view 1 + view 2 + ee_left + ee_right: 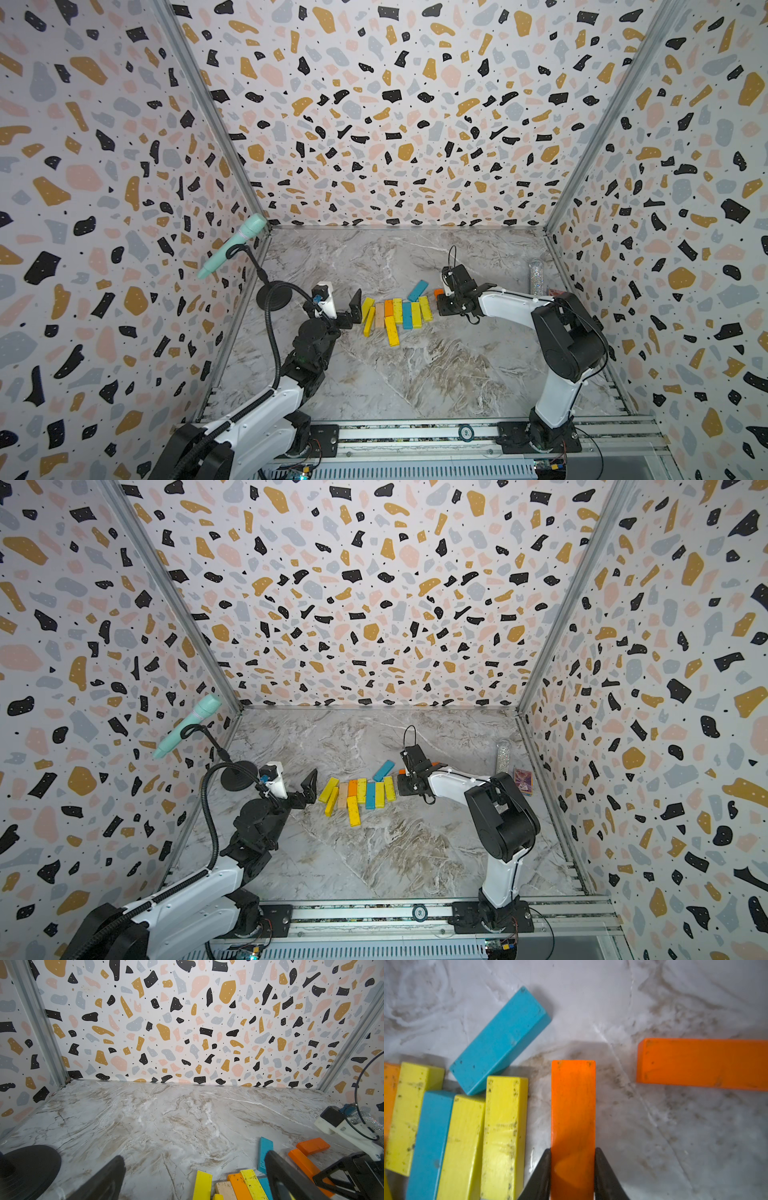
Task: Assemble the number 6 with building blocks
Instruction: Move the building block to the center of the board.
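just right of the block row [395, 313], the right gripper [573, 1149] pinches an orange plank [573, 1105] across its width — grip looks square. i'd lift straight up so it clears the yellow plank [506, 1126] beside it. left gripper [194, 1156] hangs wide, empty.

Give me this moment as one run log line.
left gripper: jaws open, beside block row | right gripper: jaws shut on orange block | other orange block: lying apart | 6: not formed
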Controlling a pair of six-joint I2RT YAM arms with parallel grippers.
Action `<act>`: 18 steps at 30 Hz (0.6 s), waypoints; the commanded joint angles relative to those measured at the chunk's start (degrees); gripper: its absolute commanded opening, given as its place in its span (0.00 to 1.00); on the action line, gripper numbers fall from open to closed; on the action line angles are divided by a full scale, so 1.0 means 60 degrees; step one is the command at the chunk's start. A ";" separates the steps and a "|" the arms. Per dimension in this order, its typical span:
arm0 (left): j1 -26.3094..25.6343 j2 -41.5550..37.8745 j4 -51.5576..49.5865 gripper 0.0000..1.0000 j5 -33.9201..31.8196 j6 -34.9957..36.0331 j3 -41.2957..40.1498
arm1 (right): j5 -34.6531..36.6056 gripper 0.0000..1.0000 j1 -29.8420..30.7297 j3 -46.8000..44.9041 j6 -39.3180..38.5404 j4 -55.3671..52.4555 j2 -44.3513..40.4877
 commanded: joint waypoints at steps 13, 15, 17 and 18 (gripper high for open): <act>-0.0050 0.0055 0.0266 0.99 0.0224 0.0062 0.0156 | -0.0126 0.47 -0.0539 0.0507 -0.0074 0.0085 0.0458; -0.0055 0.0133 0.0253 0.99 0.0266 0.0073 0.0196 | -0.0177 0.51 -0.0549 0.0496 -0.0085 0.0088 0.0256; -0.0059 0.0277 0.0088 1.00 0.0333 0.0058 0.0334 | -0.0219 0.53 -0.0581 0.0447 -0.0116 0.0183 -0.0069; -0.0061 0.0370 -0.0039 0.98 0.0438 0.0026 0.0482 | -0.0358 0.54 -0.0620 0.0433 -0.0235 0.0271 -0.0263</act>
